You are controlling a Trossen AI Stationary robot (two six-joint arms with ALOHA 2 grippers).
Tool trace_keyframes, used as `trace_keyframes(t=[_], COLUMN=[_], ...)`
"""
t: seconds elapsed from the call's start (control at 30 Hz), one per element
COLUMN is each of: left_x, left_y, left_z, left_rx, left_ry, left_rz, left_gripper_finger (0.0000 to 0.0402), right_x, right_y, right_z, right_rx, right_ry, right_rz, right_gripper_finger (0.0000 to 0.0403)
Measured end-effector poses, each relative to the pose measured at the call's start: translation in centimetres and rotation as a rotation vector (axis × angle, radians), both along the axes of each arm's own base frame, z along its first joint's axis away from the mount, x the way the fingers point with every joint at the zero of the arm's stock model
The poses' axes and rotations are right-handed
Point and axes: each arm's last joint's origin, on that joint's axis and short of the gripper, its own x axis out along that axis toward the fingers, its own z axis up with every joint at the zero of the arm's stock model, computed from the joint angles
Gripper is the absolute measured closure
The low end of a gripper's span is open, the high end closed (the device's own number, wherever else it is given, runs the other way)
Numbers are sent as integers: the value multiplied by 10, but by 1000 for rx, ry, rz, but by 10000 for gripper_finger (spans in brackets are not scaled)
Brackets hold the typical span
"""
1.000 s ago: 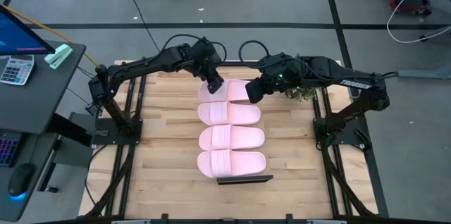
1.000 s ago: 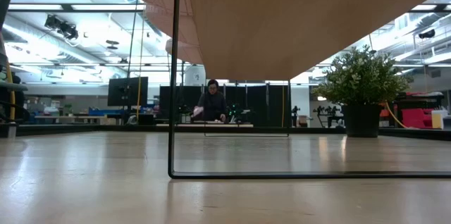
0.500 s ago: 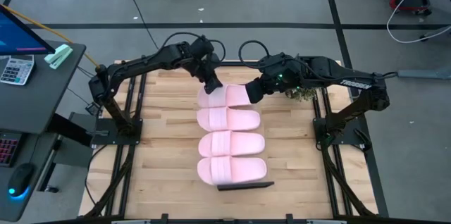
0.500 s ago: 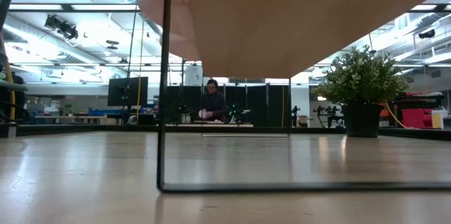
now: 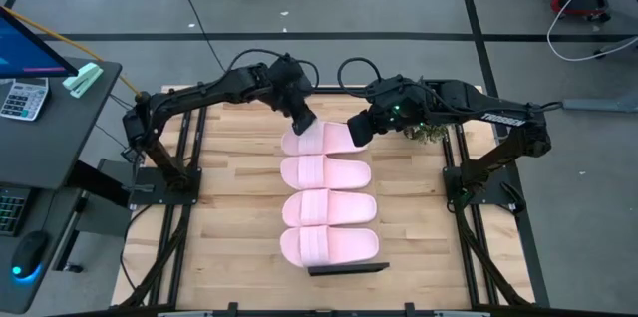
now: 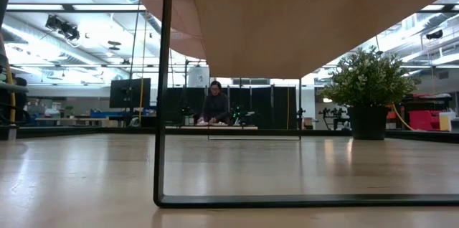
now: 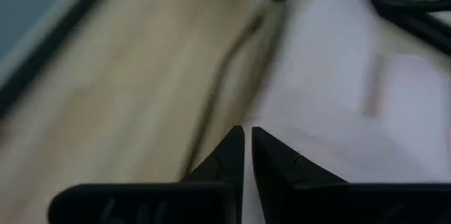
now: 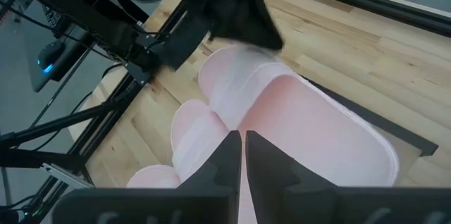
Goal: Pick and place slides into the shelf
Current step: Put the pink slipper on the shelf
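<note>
Four slides (image 5: 327,194) lie in a column down the table's middle, on the shelf (image 5: 346,269), whose black frame shows at the 6 o'clock end. Each slide's long axis runs 9-to-3, across the shelf's 12-to-6 length. Top slide (image 5: 321,139) lies about parallel to its neighbours, toe end toward 9 o'clock.

Left gripper (image 5: 303,123) is at that slide's 10 o'clock corner, touching or just above it; fingers nearly together, nothing seen between them. Right gripper (image 5: 359,130) is at the slide's 3 o'clock end, fingers nearly shut, no visible hold.

Both arms reach in from 9 and 3 o'clock edges, elbows out, wrists pitched down. Arms about equally near; judged step: nudging top slide into place.

Plant (image 5: 429,134) beside right arm.
</note>
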Motion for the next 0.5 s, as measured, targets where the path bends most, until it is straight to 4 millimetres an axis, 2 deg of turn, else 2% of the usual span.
trace_keyframes(t=[0.13, 0.23, 0.4, 0.5], left_x=[-15, -25, -48, -58], left_y=[12, 17, 11, 5], left_z=[26, 41, 66, 72], left_rx=[83, 74, -118, -197], left_ry=[-26, -42, -25, 27], left_rz=[99, 129, 186, 211], left_gripper_finger=[352, 342, 324, 310], right_x=[0, 0, 0, -1], right_y=[0, -1, 0, -1], right_z=[0, 0, 0, 0], right_rx=[-9, -19, -30, -42], right_ry=[2, 4, 10, 18], right_rz=[-7, -5, 6, 17], right_gripper_finger=[374, 374, 374, 374])
